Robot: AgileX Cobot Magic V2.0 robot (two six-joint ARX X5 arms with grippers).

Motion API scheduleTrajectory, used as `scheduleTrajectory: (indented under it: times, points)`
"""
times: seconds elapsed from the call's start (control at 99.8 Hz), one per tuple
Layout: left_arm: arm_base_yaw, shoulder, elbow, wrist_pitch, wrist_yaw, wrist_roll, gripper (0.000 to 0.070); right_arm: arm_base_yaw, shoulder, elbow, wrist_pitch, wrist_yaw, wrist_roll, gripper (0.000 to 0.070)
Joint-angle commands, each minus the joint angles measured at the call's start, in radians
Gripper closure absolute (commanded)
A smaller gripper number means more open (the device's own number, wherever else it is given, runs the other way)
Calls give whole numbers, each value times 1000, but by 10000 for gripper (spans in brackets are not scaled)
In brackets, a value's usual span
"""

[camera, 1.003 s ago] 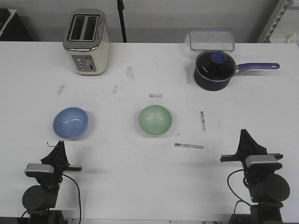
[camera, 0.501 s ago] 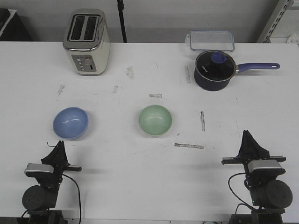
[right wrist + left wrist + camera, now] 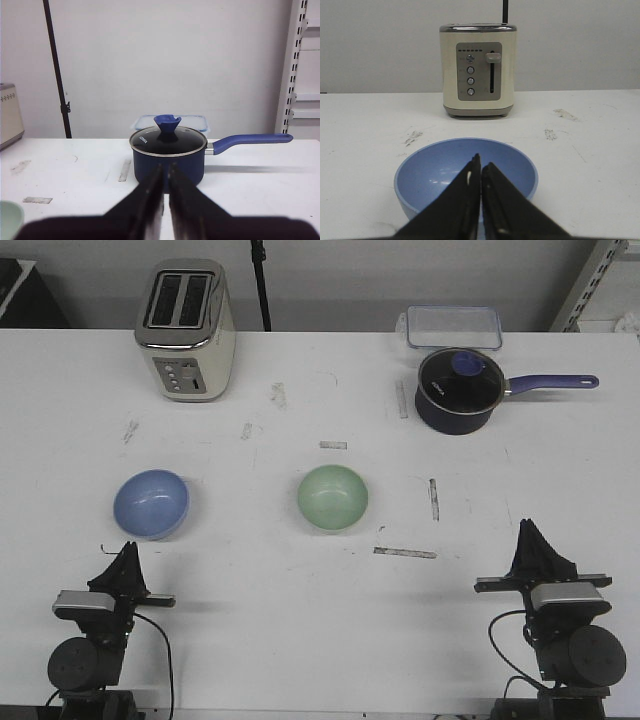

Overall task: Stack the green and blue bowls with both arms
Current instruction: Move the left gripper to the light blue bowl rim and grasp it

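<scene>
The blue bowl (image 3: 151, 504) sits upright on the white table at the left. The green bowl (image 3: 333, 497) sits upright near the middle, apart from it. My left gripper (image 3: 128, 552) is shut and empty, just in front of the blue bowl, which fills the left wrist view (image 3: 422, 172) behind the gripper (image 3: 481, 162). My right gripper (image 3: 527, 530) is shut and empty at the front right, well to the right of the green bowl. In the right wrist view the gripper (image 3: 166, 169) points at the saucepan, and only the green bowl's rim (image 3: 9, 216) shows.
A cream toaster (image 3: 186, 330) stands at the back left. A dark navy saucepan (image 3: 457, 390) with a glass lid and purple handle stands at the back right, with a clear lidded box (image 3: 453, 326) behind it. Tape strips (image 3: 404, 552) mark the table (image 3: 300, 630).
My right arm has barely moved. The left arm and both bowls have not moved.
</scene>
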Motion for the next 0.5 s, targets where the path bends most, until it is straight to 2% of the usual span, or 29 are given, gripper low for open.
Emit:
scheduleTrajectory:
  times: [0.0, 0.09, 0.12, 0.261, 0.491]
  points:
    - [-1, -2, -22, 12, -5, -39, 699, 0, 0, 2, 11, -2, 13, 691]
    - [-1, -2, -18, 10, -4, -122, 699, 0, 0, 2, 11, -2, 13, 691]
    - [-1, -2, -14, 10, -4, -129, 698, 0, 0, 2, 11, -2, 13, 692]
    - [-1, 21, 56, -1, -4, -110, 698, 0, 0, 2, 11, -2, 13, 691]
    - [-1, 175, 271, -129, -5, -28, 698, 0, 0, 2, 11, -2, 13, 691]
